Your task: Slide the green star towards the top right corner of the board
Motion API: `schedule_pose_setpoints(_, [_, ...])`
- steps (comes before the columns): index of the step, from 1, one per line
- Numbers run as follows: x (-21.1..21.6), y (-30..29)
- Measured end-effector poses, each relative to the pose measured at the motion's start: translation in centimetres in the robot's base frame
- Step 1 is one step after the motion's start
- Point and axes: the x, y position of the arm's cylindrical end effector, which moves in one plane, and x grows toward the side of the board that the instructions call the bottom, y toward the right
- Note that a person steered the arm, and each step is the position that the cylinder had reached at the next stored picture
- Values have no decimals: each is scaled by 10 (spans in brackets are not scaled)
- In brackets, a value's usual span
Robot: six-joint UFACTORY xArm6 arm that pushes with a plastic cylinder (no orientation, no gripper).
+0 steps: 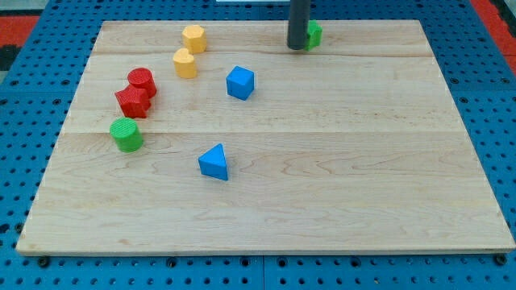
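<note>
The green star (314,34) lies near the view's top edge of the wooden board (347,161), a little right of centre. It is partly hidden behind my rod. My tip (297,47) rests on the board right at the star's left side, touching or almost touching it. The top right corner of the board (413,26) lies well to the star's right.
A yellow hexagon block (193,38) and a yellow block (185,63) sit at the top left. A blue cube (240,82) is below them to the right. A red cylinder (142,81), a red star (131,101) and a green cylinder (126,134) cluster at the left. A blue triangle (214,162) is near the centre.
</note>
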Motion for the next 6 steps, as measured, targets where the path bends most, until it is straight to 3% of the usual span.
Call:
schedule_pose_setpoints(1, [-9, -29])
schedule_pose_setpoints(2, [-39, 39])
schedule_pose_setpoints(3, [-26, 90])
schedule_pose_setpoints(4, [-18, 33])
schedule_pose_setpoints(5, [-7, -76])
schedule_pose_setpoints(6, [-45, -110])
